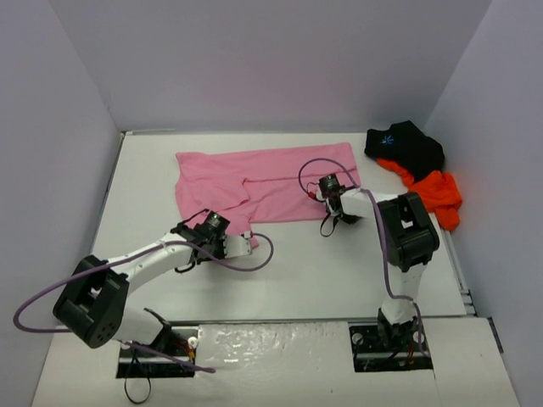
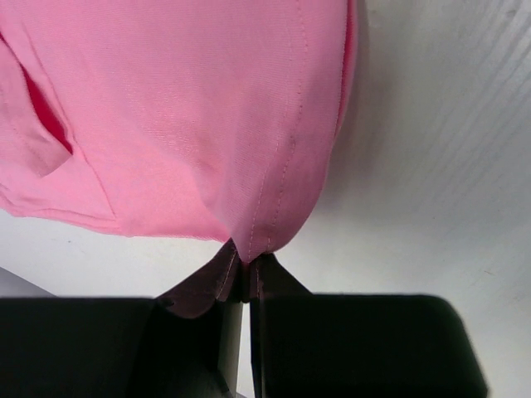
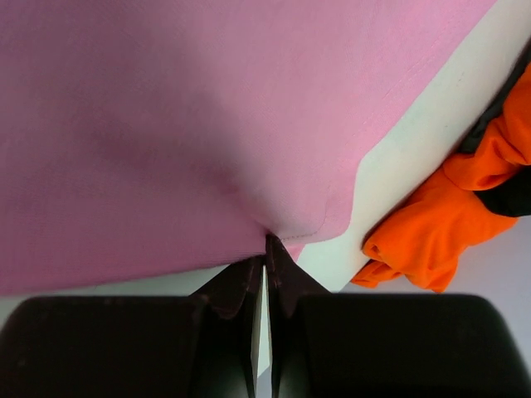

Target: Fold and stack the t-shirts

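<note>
The pink t-shirt [image 1: 254, 182] lies spread across the middle of the table, partly folded. My left gripper [image 1: 222, 240] is shut on its near-left hem; the left wrist view shows the pink cloth [image 2: 207, 124] pinched between the fingertips [image 2: 246, 267]. My right gripper [image 1: 327, 188] is shut on the near-right corner of the same shirt [image 3: 166, 124], the cloth bunched between its tips [image 3: 267, 249]. The black t-shirt [image 1: 405, 146] with a light-blue starburst lies crumpled at the far right. The orange t-shirt [image 1: 437, 195] is crumpled just in front of it and shows in the right wrist view [image 3: 431, 232].
White walls close in the table on the left, back and right. The right wall [image 1: 492, 170] stands right behind the black and orange shirts. Purple cables [image 1: 254, 254] loop off both arms over the table.
</note>
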Controlling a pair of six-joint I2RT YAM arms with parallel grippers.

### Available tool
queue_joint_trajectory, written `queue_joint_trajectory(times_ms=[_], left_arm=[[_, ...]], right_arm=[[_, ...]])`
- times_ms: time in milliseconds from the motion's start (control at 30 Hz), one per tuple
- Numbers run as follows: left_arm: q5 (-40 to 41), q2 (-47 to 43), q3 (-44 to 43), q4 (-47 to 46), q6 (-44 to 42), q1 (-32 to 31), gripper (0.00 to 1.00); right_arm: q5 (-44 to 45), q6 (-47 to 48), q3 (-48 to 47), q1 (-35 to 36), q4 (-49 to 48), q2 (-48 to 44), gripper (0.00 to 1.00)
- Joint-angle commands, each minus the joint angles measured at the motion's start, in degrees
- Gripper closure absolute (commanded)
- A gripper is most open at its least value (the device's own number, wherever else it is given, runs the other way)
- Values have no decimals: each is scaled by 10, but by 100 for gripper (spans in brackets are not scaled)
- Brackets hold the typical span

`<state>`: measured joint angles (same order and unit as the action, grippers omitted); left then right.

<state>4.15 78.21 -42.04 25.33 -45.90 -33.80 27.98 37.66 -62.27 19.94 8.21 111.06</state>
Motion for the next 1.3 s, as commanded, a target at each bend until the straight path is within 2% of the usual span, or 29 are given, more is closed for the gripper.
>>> queue_joint_trajectory(times_ms=[0,200,400,800,1133,1267], left_arm=[[7,-40,-56,36,13,5,100],[-15,-66,-124,81,16,47,100],[-13,-73,-157,105,13,52,100],[-11,-92,-251,198,16,82,100],[51,-77,-271,133,41,109,100],[53,-71,-283,145,38,122,100]], right_arm=[[-52,-19,26,6,23,-81,100],[-55,-16,45,7,34,-216,100],[-32,-5,48,4,45,-277,100],[-13,20,68,-16,49,-278,100],[-15,-10,54,-50,44,-258,100],[-11,-6,58,-58,43,-260,100]])
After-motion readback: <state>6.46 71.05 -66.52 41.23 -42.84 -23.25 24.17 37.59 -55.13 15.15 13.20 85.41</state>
